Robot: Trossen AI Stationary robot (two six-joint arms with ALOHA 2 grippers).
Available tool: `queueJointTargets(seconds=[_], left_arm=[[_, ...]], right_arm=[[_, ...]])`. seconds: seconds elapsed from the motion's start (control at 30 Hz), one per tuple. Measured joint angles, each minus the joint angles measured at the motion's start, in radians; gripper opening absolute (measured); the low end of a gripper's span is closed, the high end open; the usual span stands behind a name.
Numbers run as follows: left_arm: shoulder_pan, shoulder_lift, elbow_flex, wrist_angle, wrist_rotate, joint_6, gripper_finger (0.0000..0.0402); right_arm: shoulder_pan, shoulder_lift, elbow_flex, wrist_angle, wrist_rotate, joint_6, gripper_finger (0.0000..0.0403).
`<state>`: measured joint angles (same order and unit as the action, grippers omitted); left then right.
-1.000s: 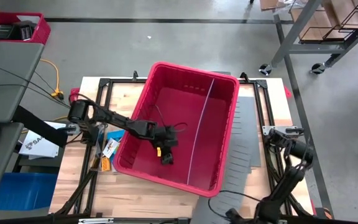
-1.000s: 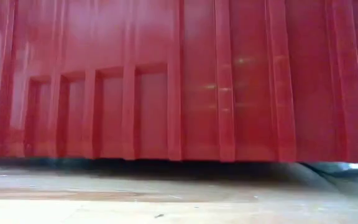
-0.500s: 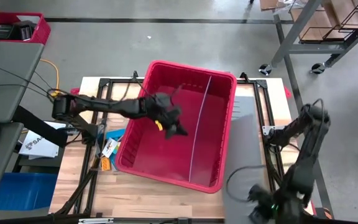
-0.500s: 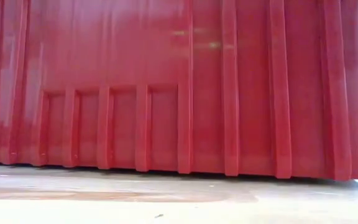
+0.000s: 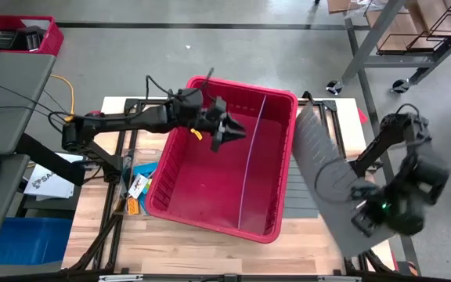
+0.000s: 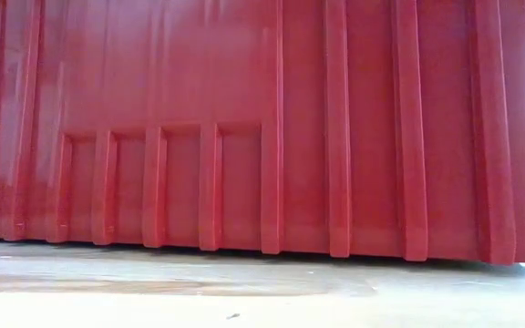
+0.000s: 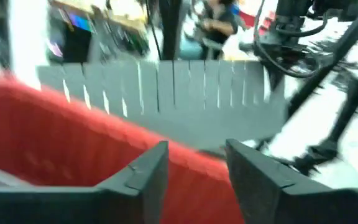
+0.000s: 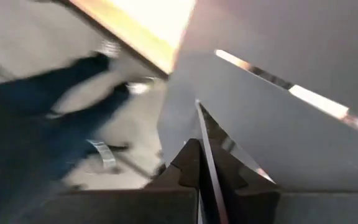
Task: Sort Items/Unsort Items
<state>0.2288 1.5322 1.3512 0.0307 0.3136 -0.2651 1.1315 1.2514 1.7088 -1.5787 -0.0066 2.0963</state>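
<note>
**Grey panel now raised off the table, left arm swung to the bin's far rim**

Since a second ago the grey slotted panel has come up from lying flat on the table's right side. It now hangs tilted in the air just right of the red bin. The left arm has also moved, from low inside the bin up to its far left corner.

The wooden table carries the red bin at its middle, set slightly askew. A thin pale divider runs across the bin's floor. In the low view the bin's ribbed wall fills nearly the whole picture and rests on the tabletop.

The grey panel is the next largest thing, and its slotted edge faces the bin. The right arm reaches in from the right side of the table. The right gripper has its fingers clamped together on the panel's thin edge.

The left gripper hovers above the bin's far left part. Its two fingers stand apart with nothing between them.

The items are a small cluster of blue, white and orange pieces. They lie on the table just outside the bin's left wall, well apart from both grippers.
</note>
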Motion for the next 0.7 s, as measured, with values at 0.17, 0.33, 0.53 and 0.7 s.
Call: queueJointTargets(seconds=[0.17,0.33,0.53,0.7], left_arm=[[0.026,0.0,0.081,-0.007,-0.055,0.058,0.0209],[0.064,-0.02,0.137,-0.039,-0.037,0.026,0.022],[0.127,-0.088,0.207,0.058,0.007,-0.027,0.0221],[0.189,-0.139,0.259,0.1,0.006,-0.029,0.0221]], right_arm=[[-0.01,-0.004,0.056,0.006,0.219,0.056,0.0001],[-0.059,0.029,0.137,0.007,0.407,-0.009,0.0001],[-0.145,0.09,0.327,0.006,0.691,-0.238,0.0],[-0.228,0.152,0.487,0.01,0.936,-0.537,0.0]])
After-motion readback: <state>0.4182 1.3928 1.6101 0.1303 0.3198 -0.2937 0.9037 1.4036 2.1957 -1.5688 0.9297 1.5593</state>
